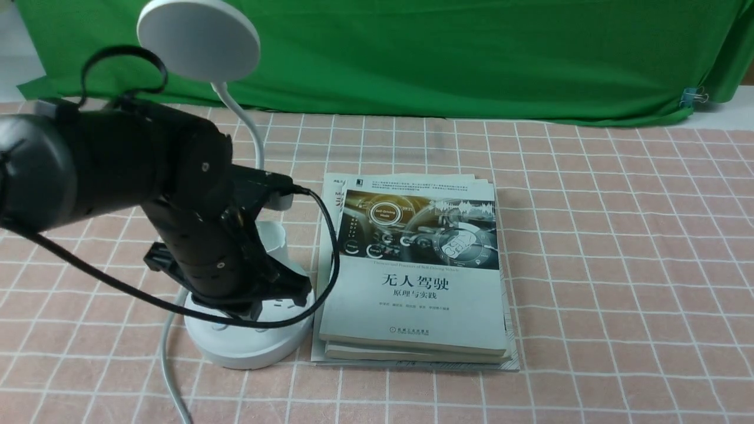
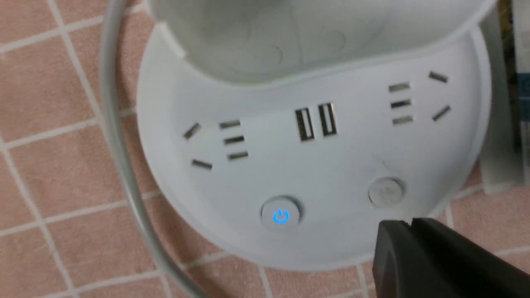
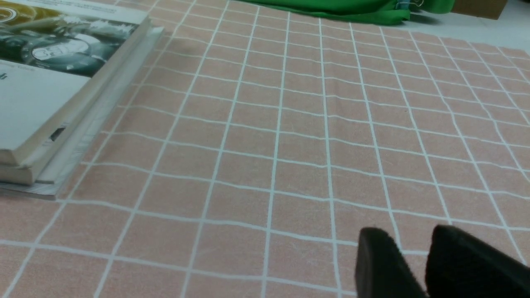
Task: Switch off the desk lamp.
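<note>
The desk lamp stands at the left, with a white disc head (image 1: 198, 38), a bent neck (image 1: 250, 126) and a round base (image 1: 247, 347). My left arm leans over the base and hides most of it in the front view. In the left wrist view the base (image 2: 331, 165) shows sockets, a button with a glowing blue power mark (image 2: 281, 214) and a plain round button (image 2: 386, 191). My left gripper (image 2: 410, 223) is shut and empty, its tip just short of the plain button at the base's rim. My right gripper (image 3: 410, 232) is open over bare cloth.
A stack of books (image 1: 415, 271) lies right beside the lamp base and shows again in the right wrist view (image 3: 49, 82). The lamp's white cord (image 1: 171, 365) runs off the front-left. A green backdrop (image 1: 447, 53) closes off the far side of the checked tablecloth.
</note>
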